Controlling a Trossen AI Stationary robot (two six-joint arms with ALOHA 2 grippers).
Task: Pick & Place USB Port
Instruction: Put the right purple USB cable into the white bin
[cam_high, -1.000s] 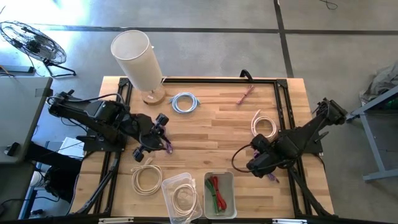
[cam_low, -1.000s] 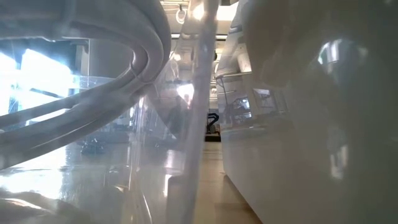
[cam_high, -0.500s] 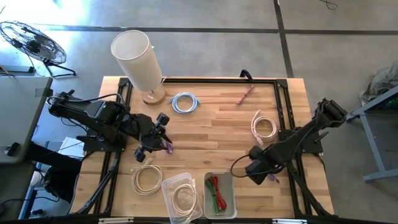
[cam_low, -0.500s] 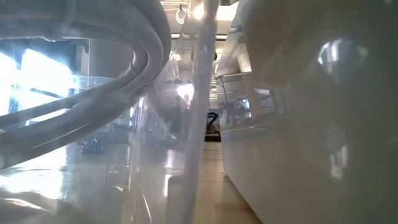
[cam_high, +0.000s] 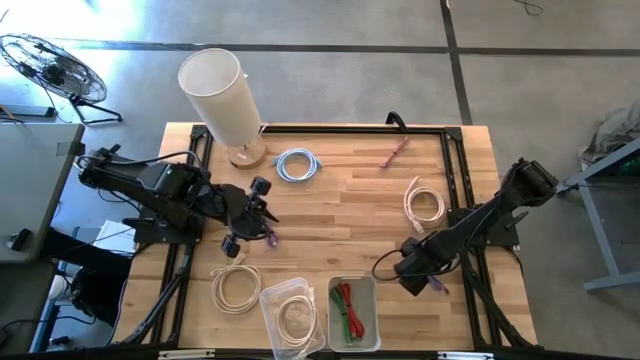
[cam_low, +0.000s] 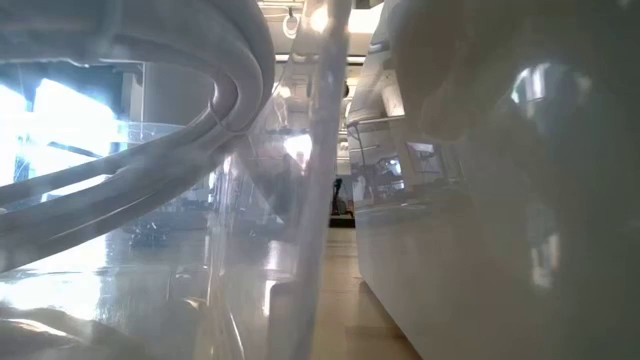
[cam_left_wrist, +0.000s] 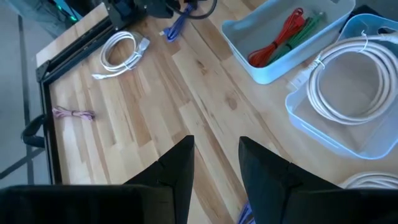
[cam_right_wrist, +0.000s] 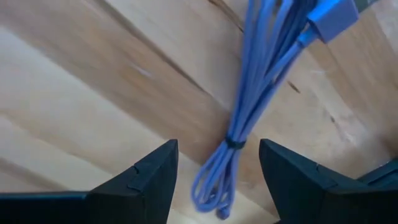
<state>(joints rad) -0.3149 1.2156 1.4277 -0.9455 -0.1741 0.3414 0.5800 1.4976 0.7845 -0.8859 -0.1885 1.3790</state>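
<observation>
Claw (cam_right_wrist: 214, 171) open over purple cable (cam_right_wrist: 261, 81)

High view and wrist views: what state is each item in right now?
Right claw: open, over the purple cable lying on the table.
Left claw: empty, hovering.
Clear bin: holds a white cable.
Blue bin: holds red and green cables.

A grey concrete floor (cam_high: 330, 80), crossed by dark seams, fills the top of the high view. A wire-caged floor fan (cam_high: 55, 68) stands at upper left, with a grey cabinet (cam_high: 30, 190) below it at the left edge. A wooden counter (cam_high: 340, 210) sits centre frame, framed by black rails.
</observation>
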